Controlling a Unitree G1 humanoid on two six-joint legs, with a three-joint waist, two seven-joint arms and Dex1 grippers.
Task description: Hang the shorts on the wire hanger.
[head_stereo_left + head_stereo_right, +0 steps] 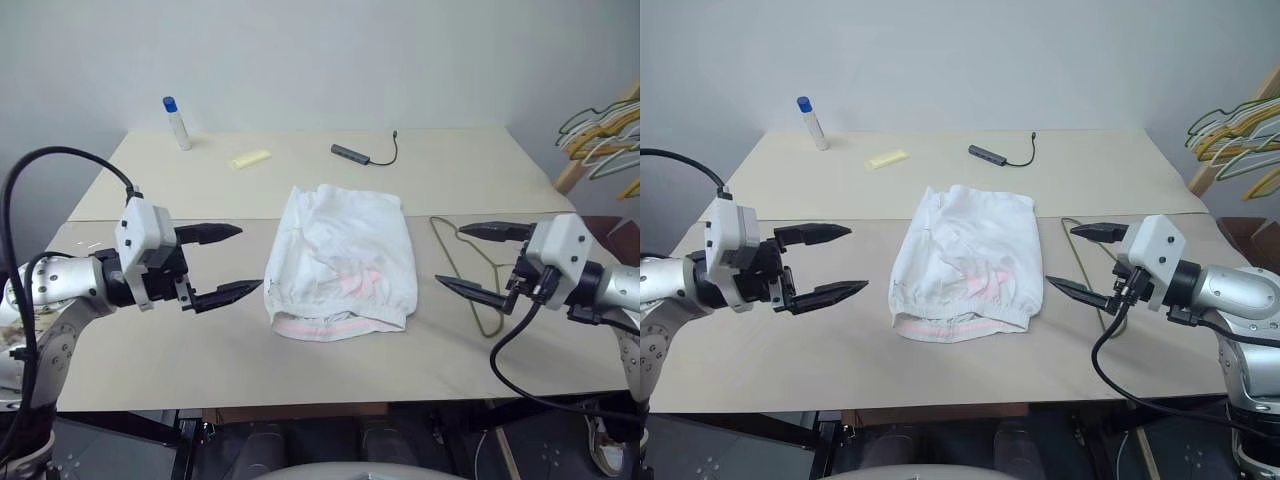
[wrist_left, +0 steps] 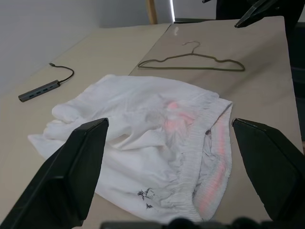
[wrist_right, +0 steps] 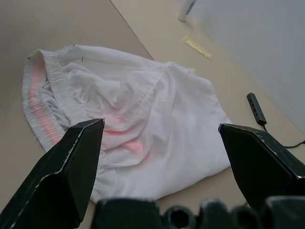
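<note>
Shorts (image 1: 340, 265) lying crumpled mid-table (image 1: 450, 170), waistband toward the near edge. Wire hanger (image 1: 478, 272) flat just to their right, apart. Left gripper (image 1: 230, 262) and right gripper (image 1: 478, 260) hovering on either side, fingers spread wide, holding nothing.

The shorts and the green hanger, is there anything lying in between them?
No, just bare table. In the left eye view the shorts lie flat and the wire hanger lies apart, toward the robot's right.
</note>
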